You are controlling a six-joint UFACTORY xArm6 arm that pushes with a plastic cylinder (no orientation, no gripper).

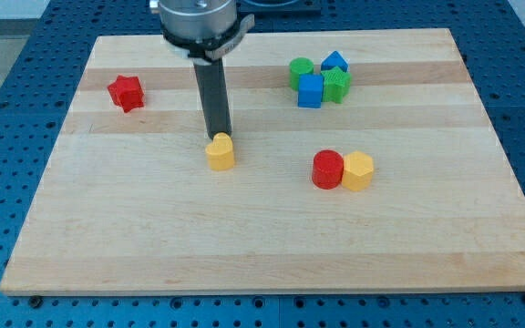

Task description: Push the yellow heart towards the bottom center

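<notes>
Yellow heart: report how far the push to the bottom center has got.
Done: my tip is set at the upper edge of the yellow heart, on the side away from the view's bottom, seemingly touching it. In hand: the push downward. Left: nearly all of it. The heart sits around the middle of the wooden board, slightly to the view's left, well short of the bottom edge, and needs a slight shift toward the view's right too.
</notes>
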